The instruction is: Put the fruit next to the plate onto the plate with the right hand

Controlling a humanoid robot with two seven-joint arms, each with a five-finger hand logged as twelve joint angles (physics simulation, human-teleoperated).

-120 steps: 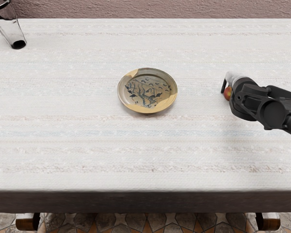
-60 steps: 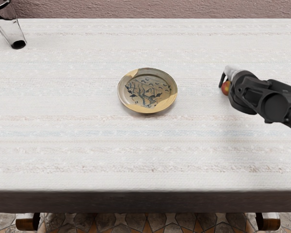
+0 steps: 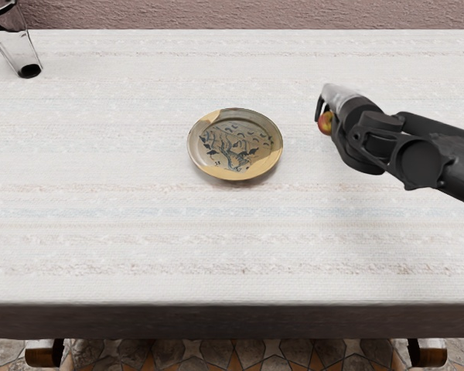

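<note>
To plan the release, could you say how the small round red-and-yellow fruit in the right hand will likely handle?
Being round, the small red-and-yellow fruit would probably roll on the flat white table. It looks small against the right hand closed on it, so likely light. The shallow yellow-edged patterned plate may barely check it.

**Site Condition: Work Surface and Surroundings**

The table [image 3: 139, 232] carries a pale, woven-textured top with faint horizontal bands and a dark brown front edge. A rough mauve-brown wall [image 3: 255, 14] runs behind it. Below, the floor [image 3: 232, 357] shows patterned tiles. Two wooden feet [image 3: 42, 354] are visible beneath the table. Lighting is even and soft.
</note>
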